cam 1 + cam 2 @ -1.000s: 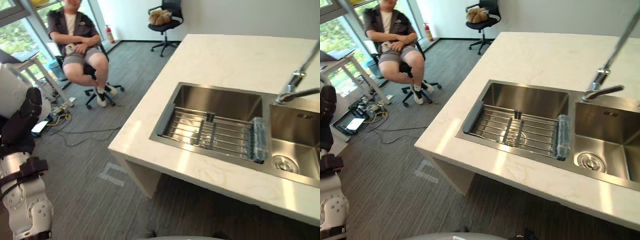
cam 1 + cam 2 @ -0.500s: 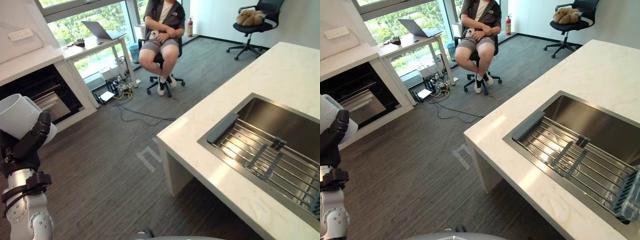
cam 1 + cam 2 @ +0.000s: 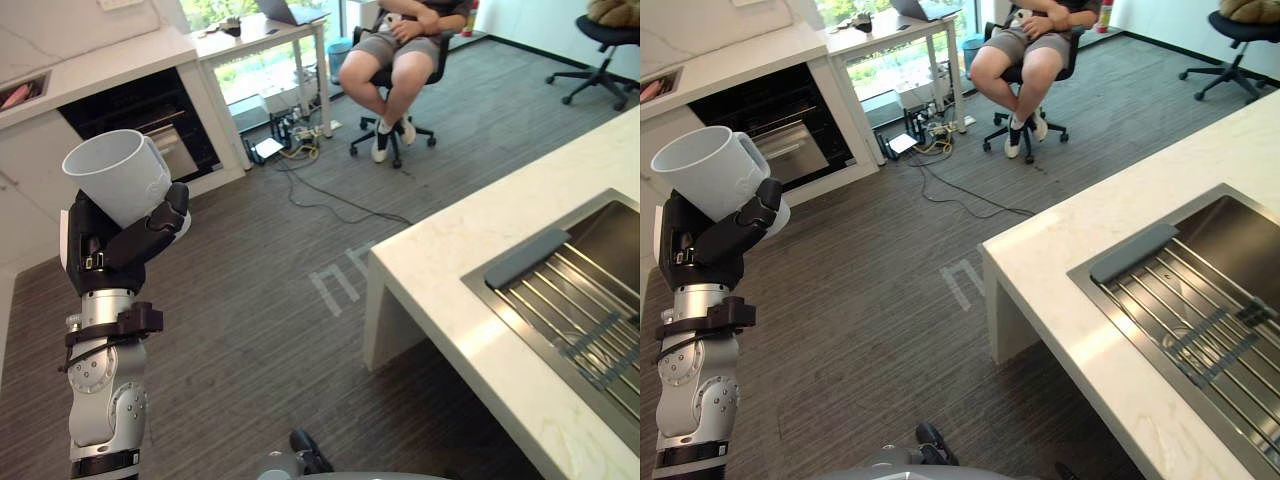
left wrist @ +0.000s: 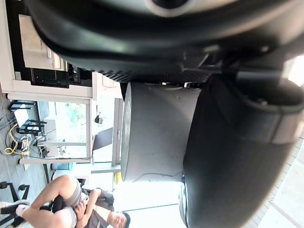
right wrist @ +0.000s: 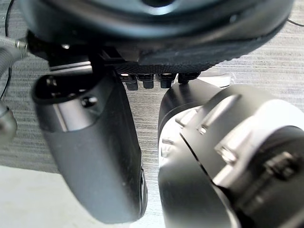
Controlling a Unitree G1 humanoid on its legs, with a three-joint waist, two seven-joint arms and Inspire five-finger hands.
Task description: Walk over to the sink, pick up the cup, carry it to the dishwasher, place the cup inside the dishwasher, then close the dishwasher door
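Left eye view showed the robot's left hand [image 3: 118, 250] closed round the lower body of a white, wide-mouthed cup [image 3: 115, 170]. The hand held it raised at chest height, mouth upward and slightly tilted. That high carry probably kept the cup from knocking anything while it crossed the grey striped carpet floor [image 3: 270, 300]. The cup was well apart from the stainless steel sink [image 3: 1240, 225] sunk in the pale stone tabletop [image 3: 470, 250], so pickup looked done. A dark open-fronted appliance [image 3: 140, 110] in the white cabinets, probably the dishwasher, lay beyond the cup. A seated person [image 3: 400, 50] sat further back. The right hand [image 5: 95, 152] appeared in the right wrist view; it was open.
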